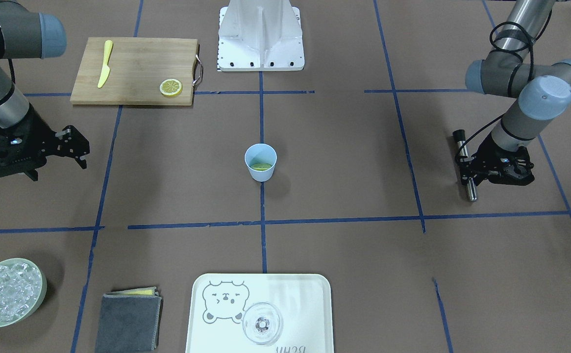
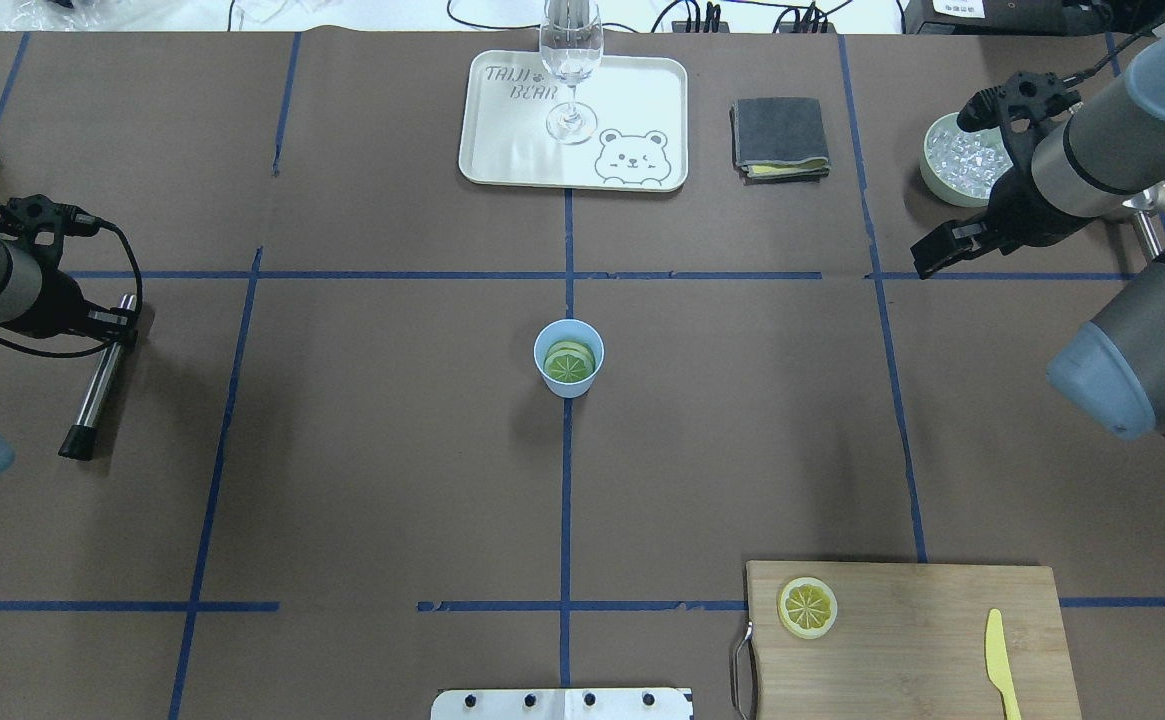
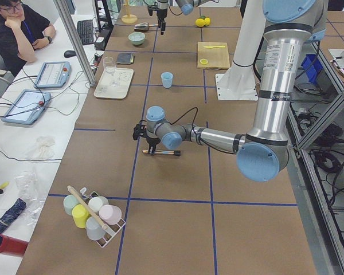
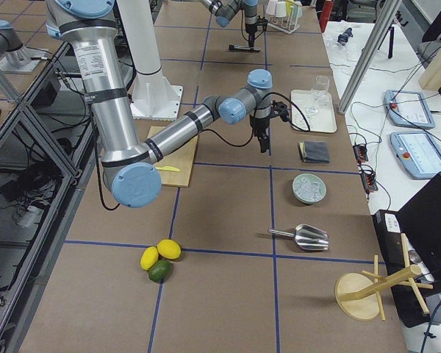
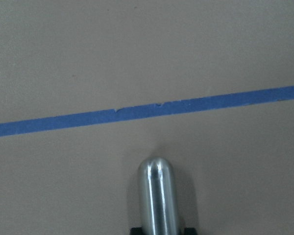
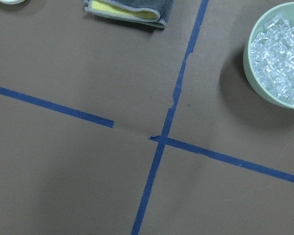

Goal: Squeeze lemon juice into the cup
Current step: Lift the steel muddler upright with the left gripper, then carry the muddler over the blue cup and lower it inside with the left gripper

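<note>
While low, left pincer [image 2: 112,322] grips rod [image 2: 92,400].

Several cups [image 1: 261,175], two whole lemons, one glass [image 1: 262,323], one bowl [image 1: 44,290]

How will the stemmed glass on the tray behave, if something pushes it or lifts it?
The glass stands tall on a thin stem, so it probably tips easily. It looks clear and smooth, so it is likely fragile and slippery to grip.
</note>
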{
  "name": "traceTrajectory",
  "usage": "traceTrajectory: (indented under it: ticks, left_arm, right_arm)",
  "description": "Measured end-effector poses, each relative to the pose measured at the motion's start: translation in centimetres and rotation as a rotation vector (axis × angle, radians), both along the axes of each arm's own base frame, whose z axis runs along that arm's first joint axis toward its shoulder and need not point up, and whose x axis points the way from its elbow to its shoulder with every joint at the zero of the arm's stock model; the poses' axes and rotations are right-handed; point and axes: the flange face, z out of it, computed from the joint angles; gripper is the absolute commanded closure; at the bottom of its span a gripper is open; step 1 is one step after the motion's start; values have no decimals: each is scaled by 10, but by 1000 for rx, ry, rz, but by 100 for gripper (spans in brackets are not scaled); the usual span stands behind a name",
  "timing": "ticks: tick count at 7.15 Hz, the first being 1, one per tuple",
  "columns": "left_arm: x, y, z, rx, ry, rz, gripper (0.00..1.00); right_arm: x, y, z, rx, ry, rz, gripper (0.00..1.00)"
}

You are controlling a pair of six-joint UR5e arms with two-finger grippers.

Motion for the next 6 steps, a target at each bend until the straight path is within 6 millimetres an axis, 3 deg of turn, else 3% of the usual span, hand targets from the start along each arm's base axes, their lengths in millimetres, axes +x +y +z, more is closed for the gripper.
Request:
traceTrajectory:
  ticks: [2, 3, 4, 6]
  left_arm:
    - [0, 1, -11, 21, 13, 6, 100]
    - [0, 1, -27, 47, 31, 9, 100]
    - [2, -1, -57, 94, 65, 10, 100]
    - [6, -8, -146, 248, 178, 7, 100]
  right_arm:
    - [1, 0, 0, 1, 0, 1, 0]
    - [2, 0, 0, 1, 1, 0, 0]
    - [3, 0, 1, 0, 2, -6, 0]
    - [19, -7, 6, 12, 29, -42, 0]
